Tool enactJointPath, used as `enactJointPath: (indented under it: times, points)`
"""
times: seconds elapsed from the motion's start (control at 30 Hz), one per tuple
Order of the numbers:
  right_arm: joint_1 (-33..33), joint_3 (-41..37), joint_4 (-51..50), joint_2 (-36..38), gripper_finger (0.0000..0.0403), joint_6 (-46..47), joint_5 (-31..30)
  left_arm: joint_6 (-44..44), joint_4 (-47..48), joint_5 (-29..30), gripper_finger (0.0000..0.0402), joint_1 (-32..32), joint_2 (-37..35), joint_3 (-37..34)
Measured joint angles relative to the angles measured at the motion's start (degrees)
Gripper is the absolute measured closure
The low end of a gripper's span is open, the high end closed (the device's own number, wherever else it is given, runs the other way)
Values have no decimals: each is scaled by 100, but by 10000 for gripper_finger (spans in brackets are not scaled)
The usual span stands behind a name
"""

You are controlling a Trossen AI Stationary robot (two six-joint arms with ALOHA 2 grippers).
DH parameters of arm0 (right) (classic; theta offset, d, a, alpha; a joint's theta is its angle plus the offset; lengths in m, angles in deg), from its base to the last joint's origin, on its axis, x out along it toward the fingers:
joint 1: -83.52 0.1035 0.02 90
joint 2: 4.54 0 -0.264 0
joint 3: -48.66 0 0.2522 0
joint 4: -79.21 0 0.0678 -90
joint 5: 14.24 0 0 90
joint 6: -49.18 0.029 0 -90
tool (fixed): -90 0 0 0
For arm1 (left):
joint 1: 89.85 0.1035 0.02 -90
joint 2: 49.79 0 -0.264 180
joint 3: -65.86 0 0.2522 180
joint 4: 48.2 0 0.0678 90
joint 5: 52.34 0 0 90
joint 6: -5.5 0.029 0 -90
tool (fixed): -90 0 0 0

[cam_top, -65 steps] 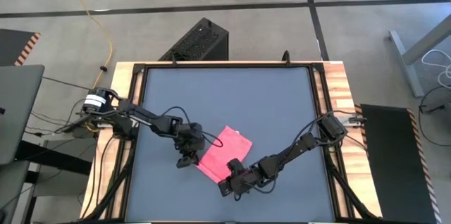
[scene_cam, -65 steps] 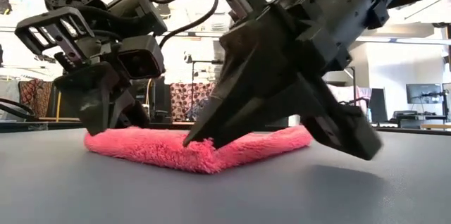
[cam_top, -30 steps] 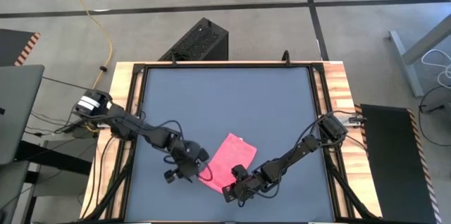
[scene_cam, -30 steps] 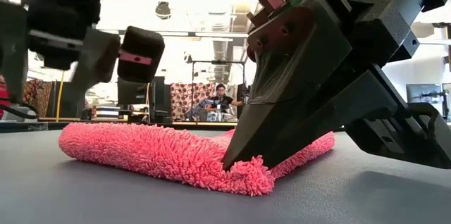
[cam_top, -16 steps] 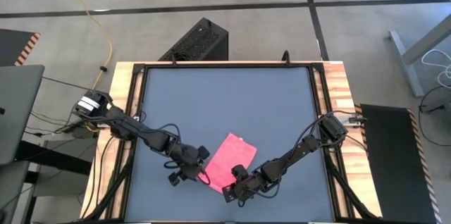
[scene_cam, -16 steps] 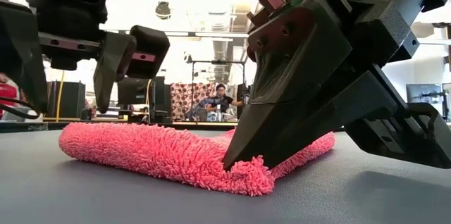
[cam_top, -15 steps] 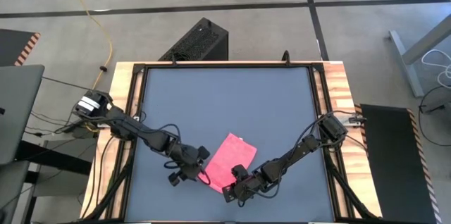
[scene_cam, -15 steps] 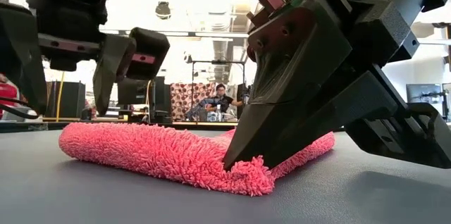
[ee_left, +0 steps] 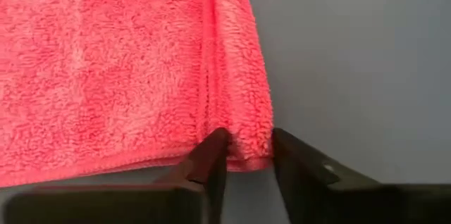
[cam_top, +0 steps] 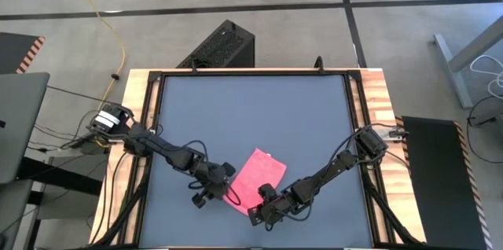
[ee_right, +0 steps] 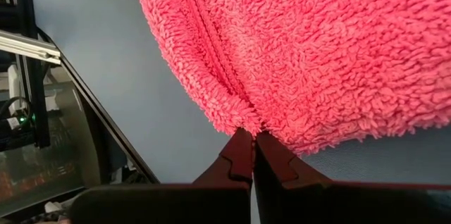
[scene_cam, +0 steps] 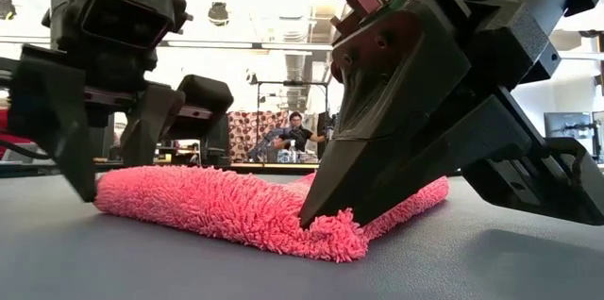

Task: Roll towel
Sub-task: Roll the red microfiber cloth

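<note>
The towel (cam_top: pixel 257 178) lies as a folded flat strip on the dark table (cam_top: pixel 251 108), in its near half, with its long axis running diagonally from the far right to the near left. Both arms work at its near short end. The right gripper (ee_right: pixel 252 139) is closed and pinches the near corner of the towel at the seam, pressing it to the table. The left gripper (ee_left: pixel 246 150) stands at the other near corner; its fingers (ee_left: pixel 211 155) are a little apart with the towel's edge between them, and I cannot tell if they already grip it. The coming roll, I think, must go along the long axis, away from both grippers toward the far end, so both corners should lift together. The high view shows the diagonal direction and that each arm reaches one corner. The low view (scene_cam: pixel 245 210) shows only the thick near edge; the wrist views show the exact contact.
</note>
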Motion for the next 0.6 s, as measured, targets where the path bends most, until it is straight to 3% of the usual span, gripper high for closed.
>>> enactJointPath:
  times: [0.1,0.17,0.37,0.6]
  points:
    - [4,0,0,0,384,0,2,-75,-6,-77,375,76,0,0]
    - [4,0,0,0,384,0,2,-225,-2,-263,393,167,0,0]
    - [2,-2,-12,0,372,0,-25,-838,233,-1082,400,593,0,2]
    - [-14,-3,-3,-2,346,55,-44,-1409,549,-1201,401,875,0,4]
